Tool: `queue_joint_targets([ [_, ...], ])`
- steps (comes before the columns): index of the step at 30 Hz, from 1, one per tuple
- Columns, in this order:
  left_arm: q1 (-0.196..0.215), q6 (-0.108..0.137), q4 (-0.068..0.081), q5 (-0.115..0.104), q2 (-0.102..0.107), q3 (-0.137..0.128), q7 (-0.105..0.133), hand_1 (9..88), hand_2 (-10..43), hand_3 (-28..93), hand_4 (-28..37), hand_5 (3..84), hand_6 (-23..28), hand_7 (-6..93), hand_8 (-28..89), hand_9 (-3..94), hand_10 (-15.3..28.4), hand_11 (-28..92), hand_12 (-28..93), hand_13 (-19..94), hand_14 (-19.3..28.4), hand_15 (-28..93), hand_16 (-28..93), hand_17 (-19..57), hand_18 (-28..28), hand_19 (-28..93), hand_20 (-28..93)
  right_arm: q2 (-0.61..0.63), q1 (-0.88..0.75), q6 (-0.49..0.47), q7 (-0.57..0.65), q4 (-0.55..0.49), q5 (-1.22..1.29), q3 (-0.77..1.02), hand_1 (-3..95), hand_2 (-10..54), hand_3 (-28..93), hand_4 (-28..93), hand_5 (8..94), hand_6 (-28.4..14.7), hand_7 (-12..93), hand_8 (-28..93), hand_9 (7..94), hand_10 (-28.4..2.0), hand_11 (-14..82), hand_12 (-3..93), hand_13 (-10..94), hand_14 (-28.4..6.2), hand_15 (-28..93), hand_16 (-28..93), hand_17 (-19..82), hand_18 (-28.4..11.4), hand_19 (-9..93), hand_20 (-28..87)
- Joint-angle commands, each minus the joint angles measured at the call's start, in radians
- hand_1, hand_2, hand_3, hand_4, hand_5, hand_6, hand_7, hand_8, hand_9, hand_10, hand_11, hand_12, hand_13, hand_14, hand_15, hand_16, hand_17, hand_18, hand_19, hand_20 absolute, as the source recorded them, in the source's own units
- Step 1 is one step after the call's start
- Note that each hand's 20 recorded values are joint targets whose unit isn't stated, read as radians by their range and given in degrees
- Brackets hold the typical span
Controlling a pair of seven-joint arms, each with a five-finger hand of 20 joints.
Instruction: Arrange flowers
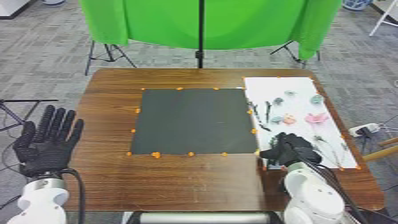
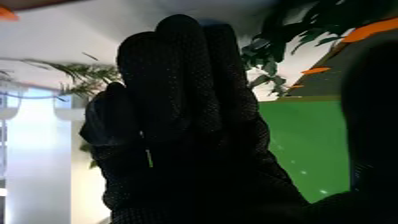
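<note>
Right wrist view: right hand keeping fingers curled closed; low sideways sweep risking catching leaves, dragging flowers askew. Left hand lying open.

The cloth is green, the mat plain dark grey.

We see a floor of grey patterned carpet tiles, a green cloth hung beyond the table's far edge, dark stands around it, and pale wooden legs at right.
</note>
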Motion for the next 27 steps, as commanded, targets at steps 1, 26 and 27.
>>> queue_joint_targets([
  [1,0.007,0.016,0.008,-0.015,-0.001,0.012,-0.006,27.2,13.8,82,-28.3,49.4,10.0,8.8,-8,39.1,15.4,18,9,28,15.0,31,-7,-7.5,13.3,36,13,-0.033,-0.011,0.081,-0.037,0.157,-0.078,-0.026,40.8,-9.5,78,-28,61.8,-8.5,46,-7,72.3,-19.9,36.7,23.4,72,-12.0,59,23,47,-23.3,93,40],
  [26,0.133,0.038,0.013,-0.142,-0.028,-0.071,-0.058,27.0,13.9,81,-28.3,48.8,10.2,8.9,-8,38.9,15.3,18,10,28,15.2,33,-7,-7.6,13.3,37,14,0.041,-0.028,0.583,-0.185,-0.018,0.342,-0.011,56.1,-9.5,83,-17,79.3,-0.8,46,14,93.7,-8.6,17.0,41.4,93,-1.7,37,48,59,-18.7,93,40],
  [27,0.139,0.043,0.015,-0.14,-0.029,-0.072,-0.058,27.1,13.9,81,-28.3,48.8,10.2,8.9,-8,38.9,15.3,18,10,28,15.2,33,-7,-7.6,13.3,37,14,0.033,0.011,0.554,-0.195,-0.002,0.317,-0.045,55.3,-9.5,83,-15,79.0,-0.7,47,14,93.7,-8.4,16.9,42.2,93,-1.6,38,47,59,-18.6,93,40],
])
